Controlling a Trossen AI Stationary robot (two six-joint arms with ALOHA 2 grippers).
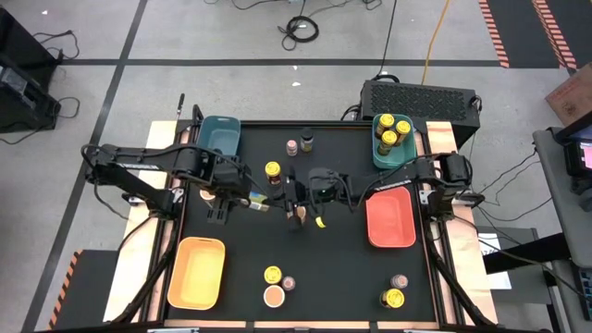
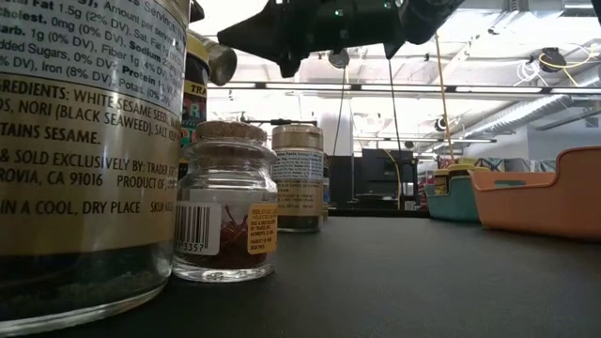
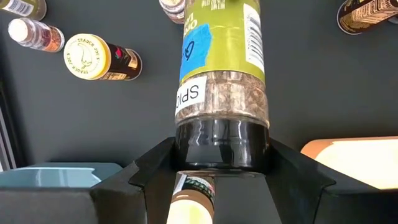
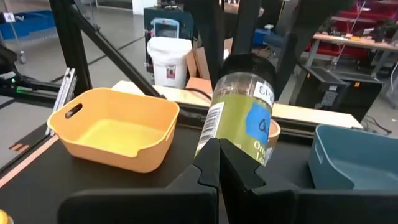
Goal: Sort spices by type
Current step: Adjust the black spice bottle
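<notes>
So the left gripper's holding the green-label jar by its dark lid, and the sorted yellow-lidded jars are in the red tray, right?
Not quite. The left gripper does hold the green-label jar by its dark lid. But the yellow-lidded jars stand in the green tray at the back right, as the high view shows. The red tray holds no jars.

A dark-lidded jar (image 3: 221, 93) with a green label and blue patch is hanging above mid-table, gripped at its lid end. Three yellow-lidded jars (image 1: 392, 132) are standing in the teal tray at the far right corner. Other jars are sitting apart: two (image 1: 298, 144) near the far edge, several (image 1: 275, 285) along the near edge.
</notes>
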